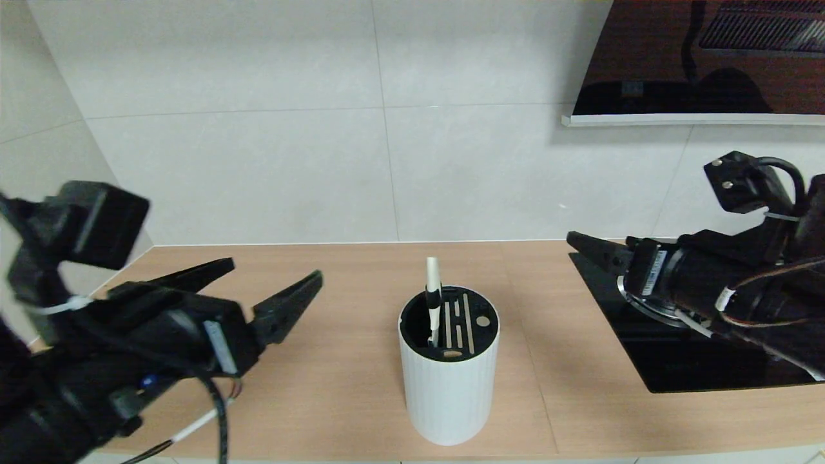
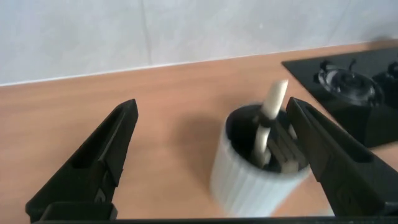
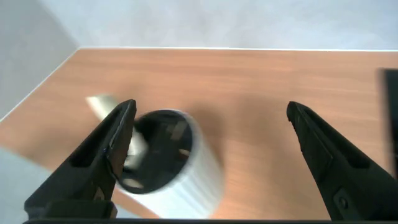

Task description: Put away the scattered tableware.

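Note:
A white ribbed utensil holder (image 1: pixel 448 386) with a black slotted top stands on the wooden counter (image 1: pixel 361 264), near its front edge. One white-handled utensil (image 1: pixel 432 280) stands upright in a slot. My left gripper (image 1: pixel 274 270) hovers open to the holder's left, nothing between its fingers. In the left wrist view the left gripper (image 2: pixel 211 115) is spread wide, with the holder (image 2: pixel 249 180) and the utensil handle (image 2: pixel 273 102) beyond it. My right gripper (image 1: pixel 580 246) hangs over the cooktop at the right. The right wrist view has this gripper (image 3: pixel 211 111) open and empty, with the holder (image 3: pixel 180 168) beyond its left finger.
A black cooktop (image 1: pixel 644 361) is set into the counter at the right, its burner (image 2: pixel 345 84) in the left wrist view. A dark range hood (image 1: pixel 696 58) hangs at the upper right. A tiled wall closes the back and left.

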{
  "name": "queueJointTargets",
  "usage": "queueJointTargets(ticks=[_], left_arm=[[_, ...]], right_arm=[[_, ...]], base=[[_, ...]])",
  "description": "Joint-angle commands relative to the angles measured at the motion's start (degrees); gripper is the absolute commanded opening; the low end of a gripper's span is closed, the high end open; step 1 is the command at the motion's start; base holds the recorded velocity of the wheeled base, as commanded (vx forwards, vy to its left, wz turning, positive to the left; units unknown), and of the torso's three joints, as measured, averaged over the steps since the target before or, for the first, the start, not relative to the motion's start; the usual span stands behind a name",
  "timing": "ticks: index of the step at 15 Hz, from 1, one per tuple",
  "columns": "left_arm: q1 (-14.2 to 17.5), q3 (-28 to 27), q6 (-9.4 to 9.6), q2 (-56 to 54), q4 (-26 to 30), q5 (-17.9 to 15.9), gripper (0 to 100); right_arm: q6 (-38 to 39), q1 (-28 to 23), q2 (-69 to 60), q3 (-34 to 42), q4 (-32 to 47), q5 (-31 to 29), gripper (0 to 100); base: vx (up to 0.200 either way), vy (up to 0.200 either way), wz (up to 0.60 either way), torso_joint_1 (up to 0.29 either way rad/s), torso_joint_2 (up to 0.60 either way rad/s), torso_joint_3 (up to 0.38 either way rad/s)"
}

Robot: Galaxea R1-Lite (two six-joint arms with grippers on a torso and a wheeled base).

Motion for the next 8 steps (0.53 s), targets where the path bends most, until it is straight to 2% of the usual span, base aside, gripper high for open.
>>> queueJointTargets(ticks=[1,3,4,6,7,8], left_arm=[[7.35,2.83,0.35,-20.5,12.6,-3.02,100],[11.04,2.74,0.79,-28.32,17.08,-3.02,100],[13.24,2.56,1.94,-33.15,20.51,-2.93,100],[16.93,2.83,6.15,-40.8,26.05,-3.11,100],[20.54,3.09,8.53,-45.19,29.56,-3.46,100],[22.38,3.18,9.58,-48.36,31.23,-4.07,100]], right_arm=[[-0.02,-4.14,-10.56,6.55,0.09,-0.1,100],[-0.1,-6.51,-19.35,10.68,1.14,-0.19,100],[-0.89,-9.68,-25.15,11.91,4.48,-0.1,100],[-2.39,-14.34,-35.61,13.06,11.95,0.52,100],[-4.06,-15.57,-43.61,12.88,17.93,0.52,100],[-6.61,-15.57,-49.23,12.53,22.24,0.34,100]], base=[[0.0,0.0,0.0,0.0,0.0,0.0],[0.0,0.0,0.0,0.0,0.0,0.0],[0.0,0.0,0.0,0.0,0.0,0.0],[0.0,0.0,0.0,0.0,0.0,0.0],[0.0,0.0,0.0,0.0,0.0,0.0],[0.0,0.0,0.0,0.0,0.0,0.0]])
